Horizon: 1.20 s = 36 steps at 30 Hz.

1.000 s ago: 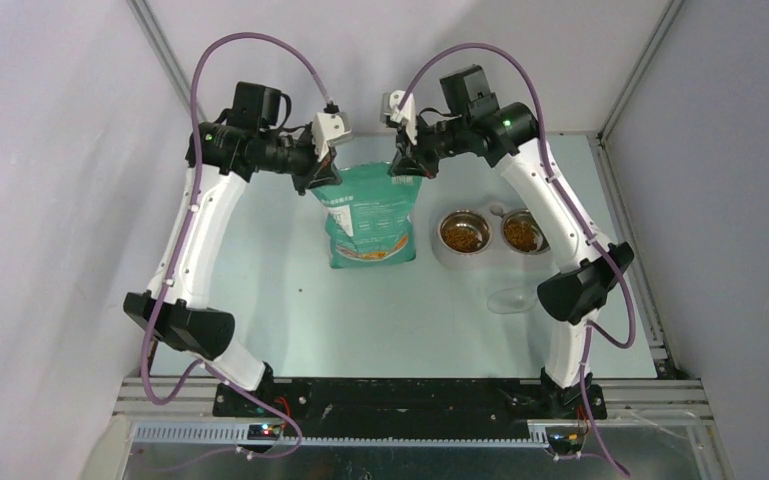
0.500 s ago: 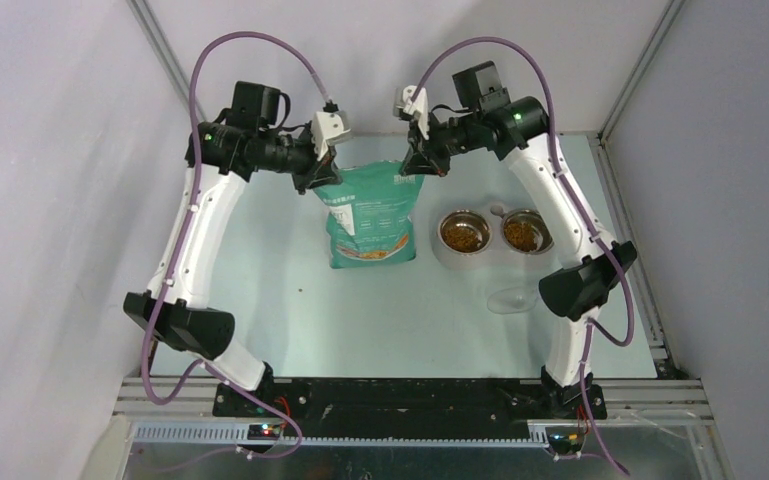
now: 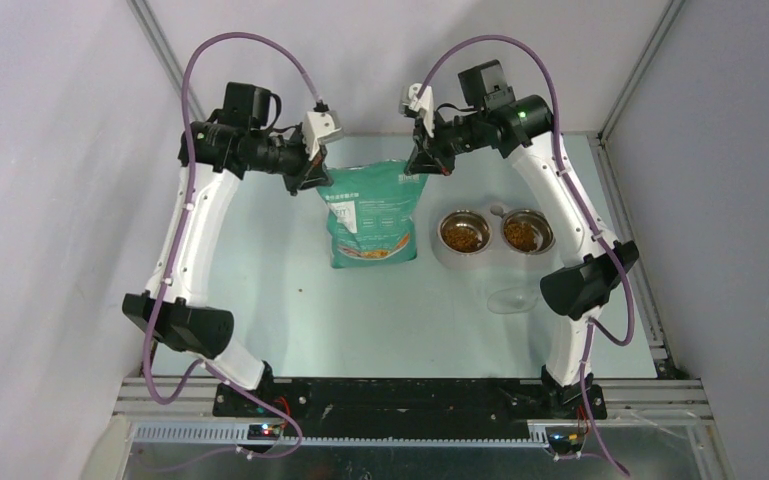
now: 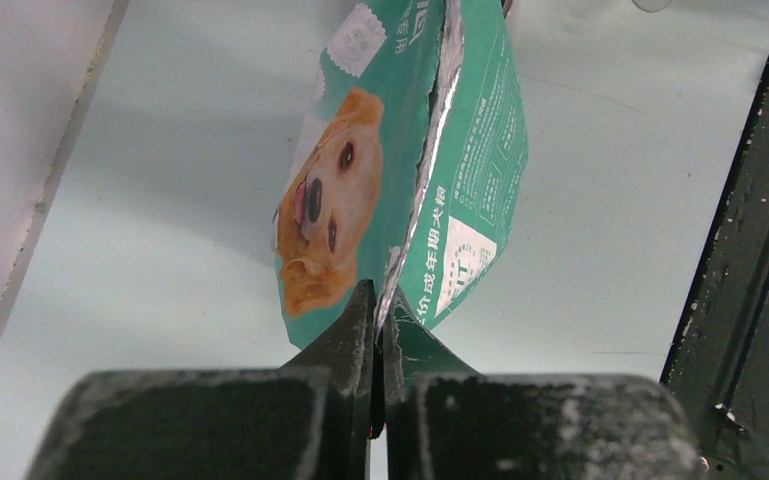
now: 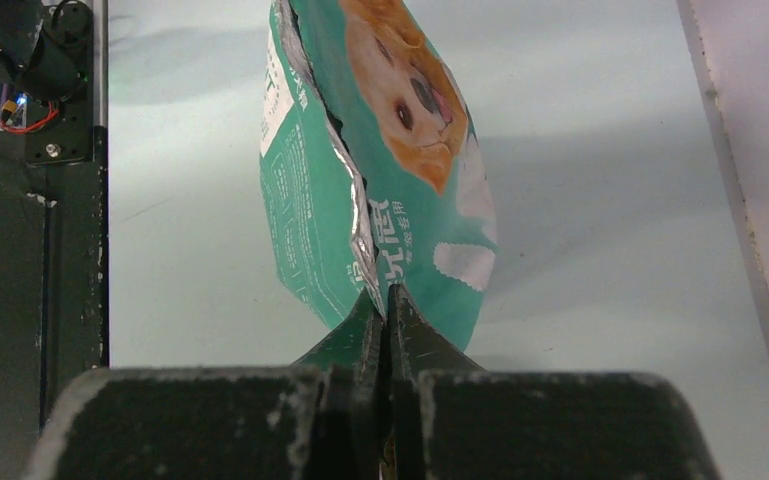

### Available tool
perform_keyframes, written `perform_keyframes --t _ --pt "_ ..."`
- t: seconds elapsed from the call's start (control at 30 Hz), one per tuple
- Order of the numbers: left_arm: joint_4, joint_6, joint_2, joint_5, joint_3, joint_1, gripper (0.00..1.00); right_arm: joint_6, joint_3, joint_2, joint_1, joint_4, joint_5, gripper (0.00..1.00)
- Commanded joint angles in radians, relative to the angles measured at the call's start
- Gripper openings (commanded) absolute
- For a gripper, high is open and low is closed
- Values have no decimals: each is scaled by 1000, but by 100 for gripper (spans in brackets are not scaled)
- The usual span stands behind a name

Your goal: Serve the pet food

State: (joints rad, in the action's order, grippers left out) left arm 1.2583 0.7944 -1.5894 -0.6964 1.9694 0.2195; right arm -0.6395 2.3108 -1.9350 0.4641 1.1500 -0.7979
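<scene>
The top camera looks steeply down from above and behind the arm bases [image 3: 245,388], which sit at 6 o'clock, and takes in the whole worktop [image 3: 260,290] from afar. Each wrist camera sits close behind its left hand [image 4: 375,302] or right hand [image 5: 385,300], looking down the bag [image 3: 370,215], which all three views share.

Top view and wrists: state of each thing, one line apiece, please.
bag: upright, top pulled taut and shut, pinched at both top corners.
left tool: shut on bag.
right tool: shut on bag.
left bowl: holds pet food.
right bowl: holds pet food too.
scoop: lying by the bowls, looks empty.
</scene>
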Motion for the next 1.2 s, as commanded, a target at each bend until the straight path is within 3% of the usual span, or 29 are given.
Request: perform_keyframes --t 0.0,0.17,0.27,0.3,0.4,0.5,0.63,0.67,0.7,0.77,0.83,0.97,1.07,1.17 --pt "42 -8 28 25 13 -61 0 -4 38 23 -37 4 53 0" --pt "20 -31 48 23 -20 -63 0 -29 12 31 -39 17 28 1" --pt "-8 -60 56 6 -48 -63 6 -38 -28 49 -35 -1 8 34" --pt "-27 -66 61 4 -54 -63 8 -38 -46 56 -32 -14 11 35" --pt "-48 -77 67 6 -71 -63 7 -49 -46 55 -29 -14 11 3" --pt "-43 -75 62 0 -66 -63 0 -54 -41 53 -37 -8 -9 0" --pt "-41 -80 57 -10 -63 -63 0 -53 -39 55 -44 -6 -32 0" --pt "-44 -83 58 -11 -64 -63 2 -54 -40 57 -45 -6 -37 0" --pt "-61 -98 59 -17 -67 -63 14 -55 -40 58 -45 -6 -49 1" --pt "-113 -129 70 -31 -91 -57 36 -53 -45 59 -44 -14 -75 16" --pt "-196 -169 92 -34 -138 -42 44 -27 -61 60 -42 -45 -109 30" --pt "-331 -233 110 -42 -204 6 47 107 -171 87 -32 -225 -185 44" --pt "-377 -271 88 -57 -198 42 44 187 -278 116 -10 -411 -218 46" --pt "-423 -296 87 -54 -197 64 39 234 -323 132 16 -495 -219 47"
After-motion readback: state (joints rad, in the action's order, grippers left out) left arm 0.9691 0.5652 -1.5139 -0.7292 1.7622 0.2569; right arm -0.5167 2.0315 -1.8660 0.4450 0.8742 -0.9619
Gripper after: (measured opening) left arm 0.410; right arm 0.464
